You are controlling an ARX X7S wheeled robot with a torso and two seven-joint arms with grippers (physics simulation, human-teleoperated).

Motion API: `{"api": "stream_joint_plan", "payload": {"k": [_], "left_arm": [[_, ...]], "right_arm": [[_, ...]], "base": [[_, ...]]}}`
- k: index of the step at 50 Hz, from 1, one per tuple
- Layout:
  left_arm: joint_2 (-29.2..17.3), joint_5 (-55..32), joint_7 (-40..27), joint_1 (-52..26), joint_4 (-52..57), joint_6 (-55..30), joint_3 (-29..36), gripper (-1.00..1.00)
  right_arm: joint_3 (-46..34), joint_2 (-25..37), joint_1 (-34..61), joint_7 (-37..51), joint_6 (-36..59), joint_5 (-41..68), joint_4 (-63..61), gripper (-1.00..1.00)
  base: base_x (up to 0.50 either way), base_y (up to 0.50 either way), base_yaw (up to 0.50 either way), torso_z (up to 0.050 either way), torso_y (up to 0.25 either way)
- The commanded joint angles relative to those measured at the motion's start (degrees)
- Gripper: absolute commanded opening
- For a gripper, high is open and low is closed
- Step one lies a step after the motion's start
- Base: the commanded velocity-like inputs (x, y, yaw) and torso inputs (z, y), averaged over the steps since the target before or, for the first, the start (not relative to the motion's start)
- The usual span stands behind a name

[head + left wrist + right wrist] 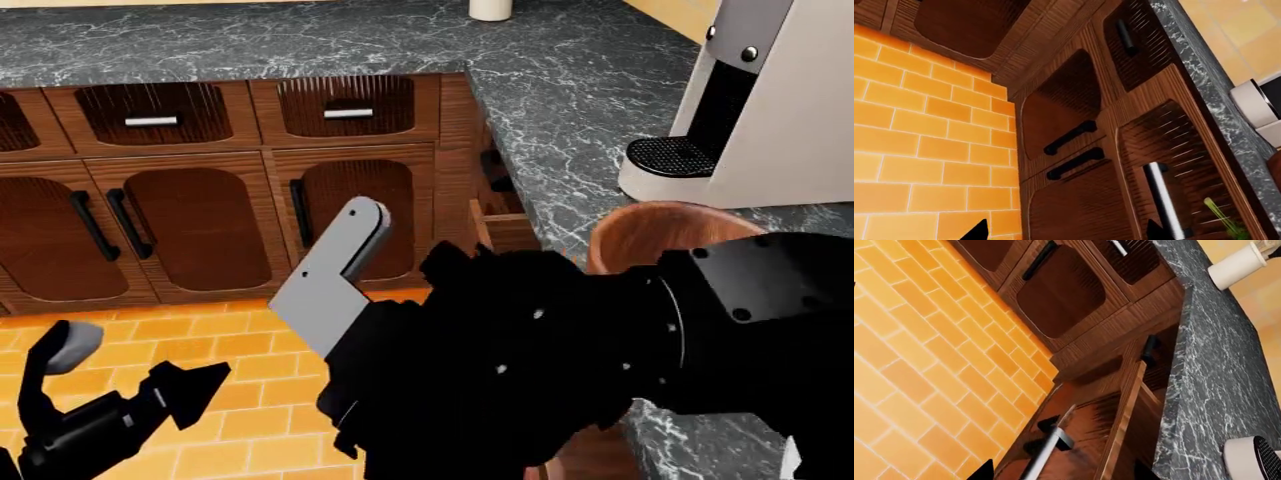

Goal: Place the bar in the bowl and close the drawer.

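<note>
The bowl (pixel 657 236) is reddish-brown wood and stands on the counter beside the coffee machine, partly behind my right arm. The drawer (pixel 503 227) juts part open from the cabinet under that counter. The right wrist view shows its long wooden side wall (pixel 1123 410) and a black handle (pixel 1149 349). The bar is not in view. My left gripper (pixel 1065 233) is open and empty, low over the floor (pixel 198 385) in front of the cabinets. My right gripper (pixel 1061 473) is open and empty above the drawer; in the head view its arm partly hides it.
A white coffee machine (pixel 747 110) stands on the grey marble counter (pixel 574 90). A green celery stalk (pixel 1225 220) shows by a silver handle (pixel 1161 195). Cabinet doors with black handles (pixel 118 222) line the back. The floor is orange tile (pixel 254 340).
</note>
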Motion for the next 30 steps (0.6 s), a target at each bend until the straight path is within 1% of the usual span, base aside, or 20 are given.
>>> {"api": "stream_joint_plan", "payload": {"k": [1, 5, 8, 14, 21, 30], "left_arm": [[0.9, -0.7, 1.3, 1.8, -1.4, 0.8, 0.2, 1.0], [1.6, -1.4, 2.2, 2.5, -2.7, 0.8, 0.2, 1.0], [2.2, -1.8, 2.8, 3.0, -3.6, 0.7, 0.1, 1.0], [3.0, -2.7, 4.2, 4.1, -5.4, 0.7, 0.0, 1.0], [4.0, -3.5, 5.5, 5.1, -7.3, 0.6, -0.1, 1.0], [4.3, -4.3, 6.6, 6.0, -8.3, 0.5, -0.3, 1.0]], "right_arm": [[-7.2, -8.2, -5.2, 1.6, -3.1, -5.4, 8.0, 1.0], [-10.6, -10.7, -7.4, 3.8, -4.0, -5.8, 12.2, 1.0], [-13.4, -10.8, -8.0, 4.4, -5.3, -5.4, 12.4, 1.0], [-14.5, -10.8, -11.4, 4.5, -2.8, -8.9, 15.3, 1.0], [-11.6, -10.8, -17.7, 4.5, 2.7, -15.1, 20.0, 1.0], [-7.9, -10.8, -24.4, 4.5, 8.0, -20.4, 20.0, 1.0]], "base": [[0.0, 0.0, 0.0, 0.0, 0.0], [0.0, 0.0, 0.0, 0.0, 0.0], [0.0, 0.0, 0.0, 0.0, 0.0], [0.0, 0.0, 0.0, 0.0, 0.0], [0.0, 0.0, 0.0, 0.0, 0.0], [0.0, 0.0, 0.0, 0.0, 0.0]]}}
